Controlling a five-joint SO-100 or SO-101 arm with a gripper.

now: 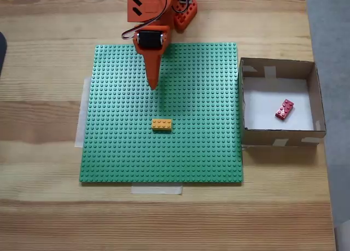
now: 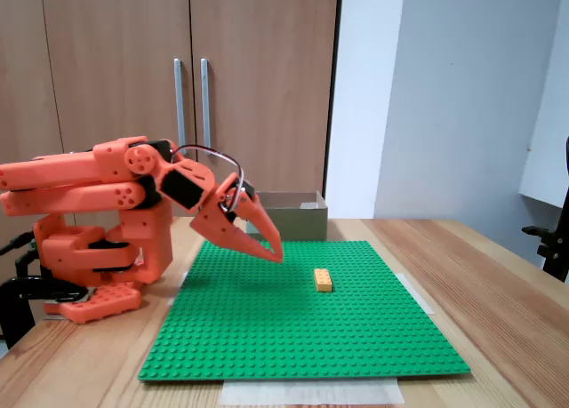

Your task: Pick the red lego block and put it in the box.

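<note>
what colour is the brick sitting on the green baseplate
Orange-yellow; the brick shows best in the fixed view from above, on the baseplate.

Wooden table (image 1: 44,207) with pale plank top. In a fixed view from above, a green studded baseplate (image 1: 120,152) lies flat at centre, strips of pale tape (image 1: 156,190) showing at its near and left edges. A shallow cardboard box (image 1: 279,136) sits just right of the baseplate, touching its edge. The orange arm base (image 2: 89,301) stands on the table at the baseplate's far side.
</note>
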